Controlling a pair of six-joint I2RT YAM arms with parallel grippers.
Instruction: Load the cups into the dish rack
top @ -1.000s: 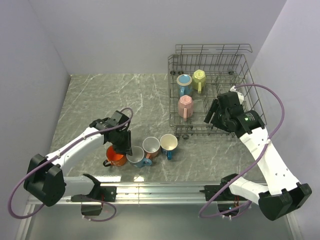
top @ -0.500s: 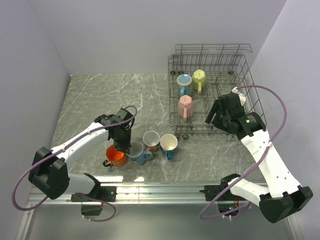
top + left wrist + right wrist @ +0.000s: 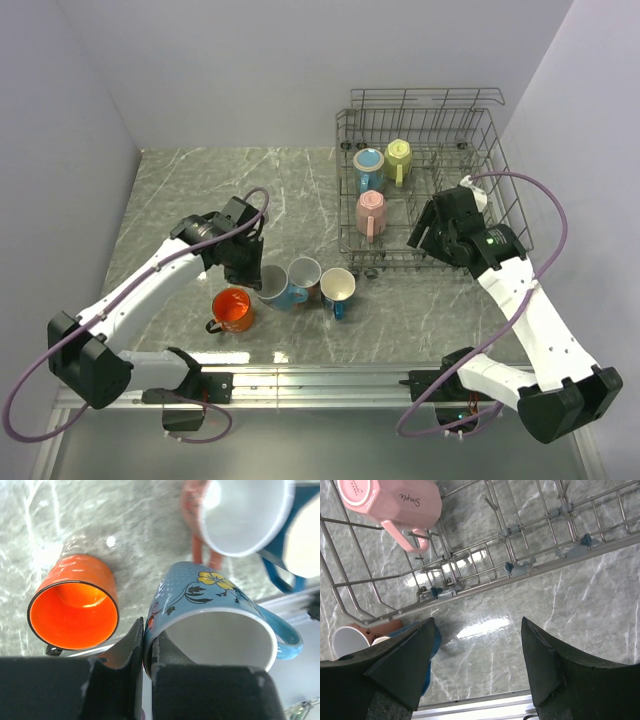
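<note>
Left gripper point(image 3: 147, 646) was clamped on the light blue floral ceramic mug point(image 3: 210, 605) rim and had tipped it up, away from the glossy orange mug point(image 3: 75, 611). Next probably the grey wire dish rack point(image 3: 425, 108). Right gripper point(image 3: 476, 626) was open.

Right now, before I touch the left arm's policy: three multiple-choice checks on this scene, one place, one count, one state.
1. Where is the pink mug? A in the dish rack; B on the table; C held in the air.
2. How many mugs are in the rack? A two; B three; C five.
3. The left end effector is: A open; B shut on the rim of the floral blue mug; C shut on nothing.

1 A: it lies among the rack's tines.
2 B: the pink one, the light blue mug and the yellow-green mug.
3 B: one finger sits inside the rim and one outside.
</note>
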